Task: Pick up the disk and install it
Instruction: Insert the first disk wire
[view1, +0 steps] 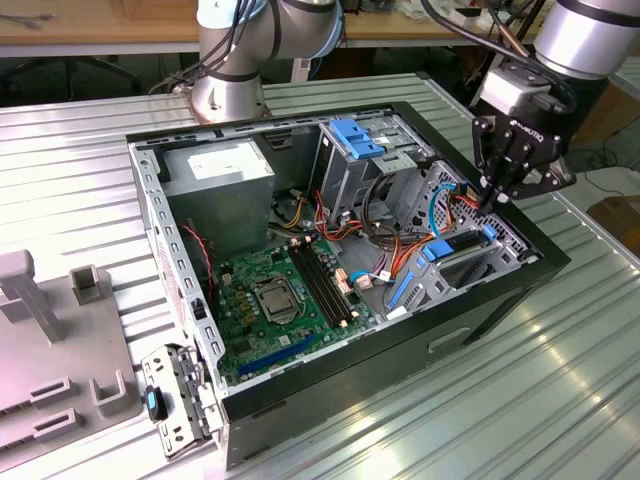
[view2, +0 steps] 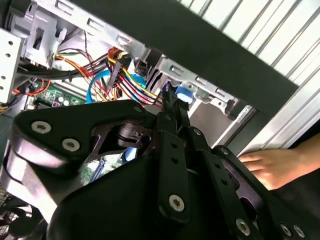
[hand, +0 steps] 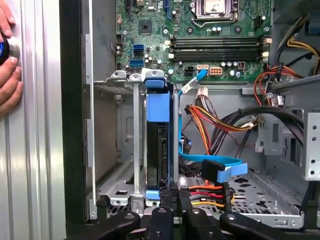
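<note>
1 white label is seen on the power supply (view1: 215, 165); its print is left unread. 1 gripper (view1: 497, 200) is hung at 3 o'clock of the open computer case (view1: 400, 345) in the exterior view, fingers drawn together on a black cable connector. The disk (hand: 160, 145) is seated upright in the drive cage (hand: 120, 185), its near end just beside the gripper; contact cannot be told.
</note>
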